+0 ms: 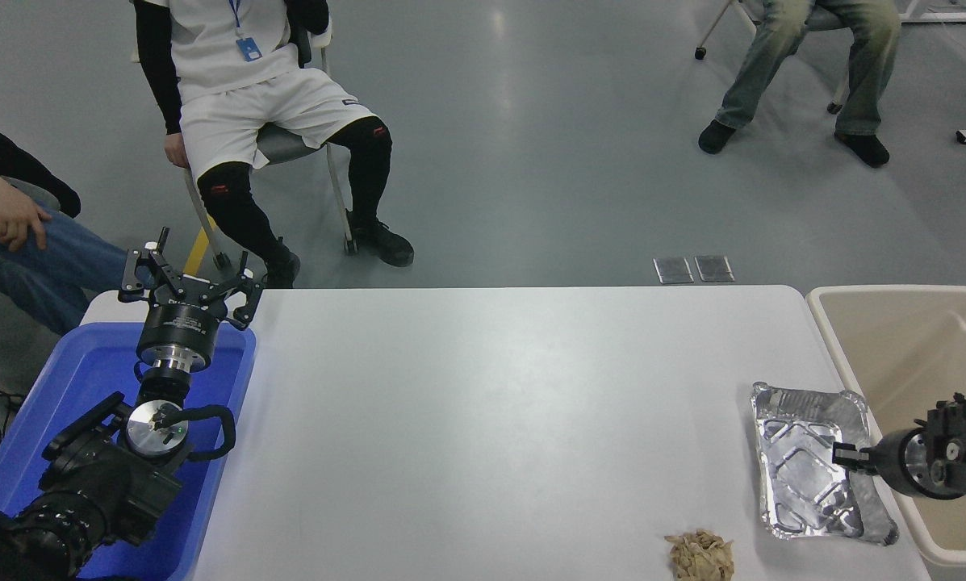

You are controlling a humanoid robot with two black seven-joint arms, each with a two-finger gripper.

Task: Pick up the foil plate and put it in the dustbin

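The foil plate [805, 464] is a shiny silver tray lying flat at the table's right edge, right beside the dustbin [834, 343], a large beige bin off the table's right side. My right gripper [844, 456] comes in from the right edge, over the bin's rim. Its narrow tips reach over the plate's right rim and look shut on that rim. The arm hides part of the rim. My left gripper [186, 278] is parked at the lower left, above the blue tray, with its fingers spread.
A small tan scrap pile [700, 555] lies near the table's front edge, left of the plate. A blue tray [71, 379] sits at the table's left end under the left arm. People sit on chairs beyond the far side.
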